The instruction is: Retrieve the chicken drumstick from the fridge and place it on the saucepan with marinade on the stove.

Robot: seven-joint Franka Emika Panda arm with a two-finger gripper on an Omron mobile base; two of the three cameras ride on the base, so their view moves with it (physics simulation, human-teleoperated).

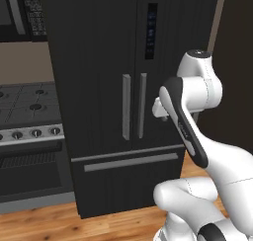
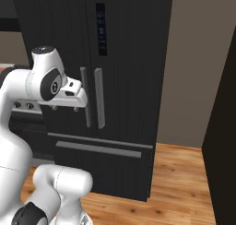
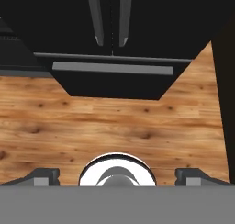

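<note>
The fridge (image 1: pixel 99 62) is a tall black unit with both doors closed, so the chicken drumstick is hidden. Two grey vertical handles (image 1: pixel 126 106) meet at its middle, above a freezer drawer handle (image 3: pixel 112 68). My gripper (image 2: pixel 65 109) hangs in front of the doors at handle height, pointing down toward the floor. Its fingertips (image 3: pixel 43 176) stand wide apart, open, with nothing between them. The stove (image 1: pixel 29 104) with dark grates and front knobs sits left of the fridge. The saucepan with marinade is out of view.
A black microwave (image 1: pixel 22 10) with a keypad hangs above the stove, and the oven door (image 1: pixel 29 171) is below the knobs. Wooden floor (image 3: pixel 114 122) spreads in front of the fridge. A dark tall panel (image 2: pixel 226 127) stands at the right.
</note>
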